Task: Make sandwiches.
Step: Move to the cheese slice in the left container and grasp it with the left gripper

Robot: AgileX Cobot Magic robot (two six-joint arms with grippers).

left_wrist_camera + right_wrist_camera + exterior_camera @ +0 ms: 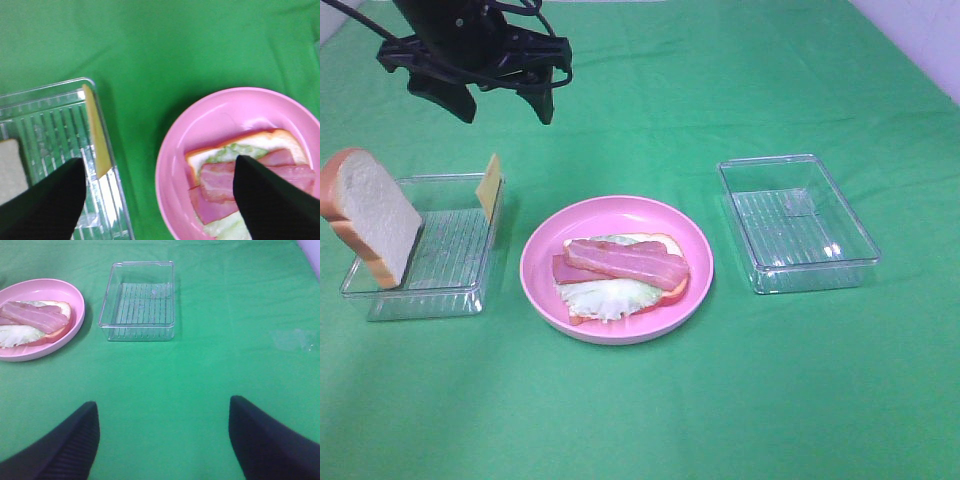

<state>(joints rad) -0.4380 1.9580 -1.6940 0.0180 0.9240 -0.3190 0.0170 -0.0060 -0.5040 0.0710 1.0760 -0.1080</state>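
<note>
The open sandwich [620,270] lies on the round pink plate [542,240]: a bread slice at the bottom, pale lettuce [600,298] on it, and pink ham strips [625,260] on top. A second bread slice [370,215] leans upright at the left tray's outer end. The yellow cheese square [491,185] leans on that tray's wall nearest the plate. My left gripper [502,100] hangs open and empty high above the cloth, behind the cheese; its wrist view shows the cheese [95,135] and the ham [220,182] between the fingers. My right gripper [162,440] is open, empty, over bare cloth.
The clear left tray [450,250] holds the bread and cheese. An empty clear tray [800,230] stands right of the plate, seen also in the right wrist view as the tray [137,305] beside the plate [75,315]. Green cloth covers the table.
</note>
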